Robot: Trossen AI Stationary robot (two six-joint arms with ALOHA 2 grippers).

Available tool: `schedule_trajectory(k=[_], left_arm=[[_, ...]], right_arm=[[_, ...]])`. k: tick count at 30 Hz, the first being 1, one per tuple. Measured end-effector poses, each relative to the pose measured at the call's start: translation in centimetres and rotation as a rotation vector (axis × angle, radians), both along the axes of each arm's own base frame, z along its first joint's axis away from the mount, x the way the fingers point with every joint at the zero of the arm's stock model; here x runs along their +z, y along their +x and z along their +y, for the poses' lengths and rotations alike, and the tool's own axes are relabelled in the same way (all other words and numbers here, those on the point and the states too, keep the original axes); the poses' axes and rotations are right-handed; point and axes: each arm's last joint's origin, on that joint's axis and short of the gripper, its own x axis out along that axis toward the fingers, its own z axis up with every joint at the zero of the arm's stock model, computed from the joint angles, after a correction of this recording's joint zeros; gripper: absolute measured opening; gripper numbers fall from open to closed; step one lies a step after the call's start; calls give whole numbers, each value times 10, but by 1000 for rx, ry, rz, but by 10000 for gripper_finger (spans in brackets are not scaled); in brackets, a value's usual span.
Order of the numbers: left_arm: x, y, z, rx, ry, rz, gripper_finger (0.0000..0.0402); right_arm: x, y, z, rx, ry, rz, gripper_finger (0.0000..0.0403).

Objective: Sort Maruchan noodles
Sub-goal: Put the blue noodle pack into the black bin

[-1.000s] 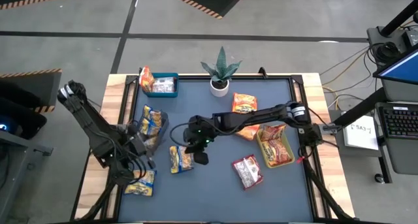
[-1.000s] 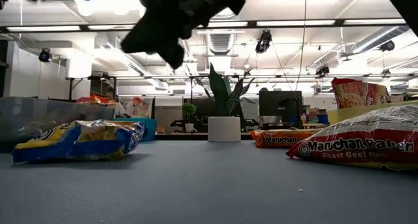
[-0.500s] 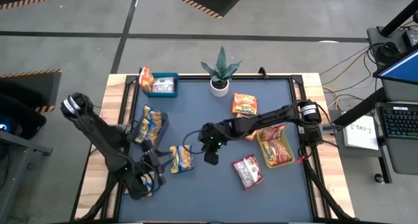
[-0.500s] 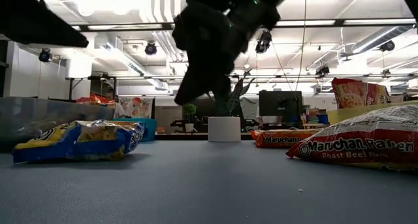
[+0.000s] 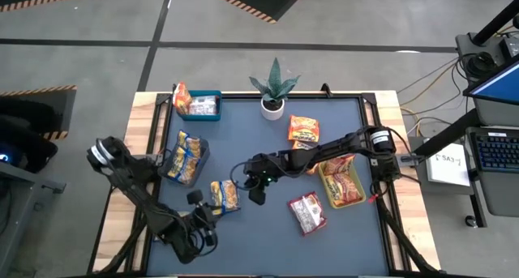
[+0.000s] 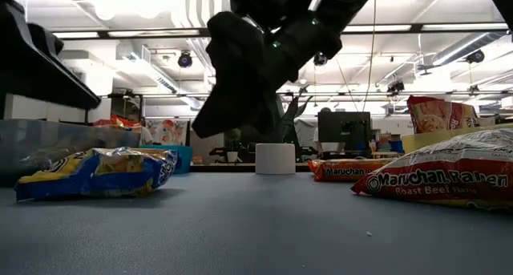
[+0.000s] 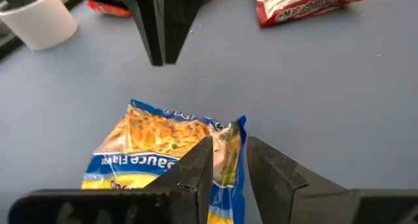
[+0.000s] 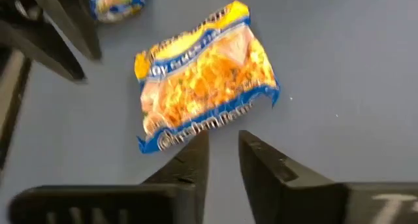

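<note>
A yellow-and-blue noodle packet (image 5: 225, 195) (image 7: 163, 142) (image 8: 206, 83) lies flat on the table's middle-left. My left gripper (image 5: 208, 207) (image 7: 228, 168) comes at it from the near-left, slightly open, with the packet's crimped end showing in the gap. My right gripper (image 5: 256, 195) (image 8: 223, 155) hovers just right of the packet, slightly open and empty. More yellow-and-blue packets fill the clear bin (image 5: 185, 158). Orange-red packets sit in the yellow bin (image 5: 340, 181). A red-and-white packet (image 5: 306, 213) and an orange packet (image 5: 303, 130) lie loose. My left gripper's fingers (image 7: 196, 168) are still above the packet's crimped end edge (image 7: 234, 139), coming low from the near-left. They do not touch it yet. The packet lies flat on the table.
A potted plant (image 5: 273, 91) stands at the far edge. A blue bin (image 5: 199, 105) with packets sits at the far-left corner. Bare table shows between the two loose packets and along the near edge. The left arm (image 5: 150, 201) crosses the near-left part of the table.
My left gripper has swung from beside the clear bin toward the near edge, then right toward the middle packet. My right gripper has come down lower just right of that packet. The packet has stayed in place.
</note>
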Motion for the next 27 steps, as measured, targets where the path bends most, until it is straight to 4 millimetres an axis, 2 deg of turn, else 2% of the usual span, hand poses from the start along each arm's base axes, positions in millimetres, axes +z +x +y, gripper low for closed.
schedule_trajectory(k=[7,12,16,20,27], left_arm=[[-13,0,2,37,-52,36,50],[-18,2,1,41,-58,33,37],[-24,3,-1,59,-84,19,36],[-29,1,-3,84,-116,8,36],[-14,-8,-1,64,-198,97,36]], right_arm=[[2,3,0,-50,59,-5,162],[4,6,0,-97,115,-93,206],[0,7,-2,-156,103,-138,228],[-18,14,-2,-177,119,-128,243],[-42,27,-14,-207,117,-109,254]])
